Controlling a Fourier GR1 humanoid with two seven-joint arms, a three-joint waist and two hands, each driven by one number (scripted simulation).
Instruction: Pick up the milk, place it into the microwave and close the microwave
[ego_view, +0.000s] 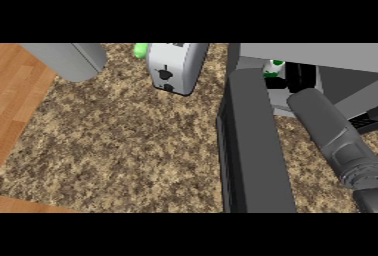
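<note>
Where the microwave (310, 52) stands open at the upper right of the frame, the milk (274, 67) sits just inside its cavity: a small white carton with green markings, upright as far as can be told, close to the cavity's left wall. The right hand (301, 77) is black and lies against the carton's right side, and it appears to be curled round the carton, though the cavity's shadow makes the grasp hard to read. The grey right forearm (332, 130) runs down from the hand to the lower right edge.

The microwave door (251, 150) is swung wide, a dark slab running from the cavity's left edge down to the bottom of the frame, just left of the forearm. Left of the door the speckled counter (118, 140) lies bare and broad. A toaster (177, 67) stands at top centre, near the door's upper end, with a green object (140, 50) behind it and a grey rounded container (66, 60) at upper left. A wooden strip (18, 100) borders the counter's left edge.
</note>
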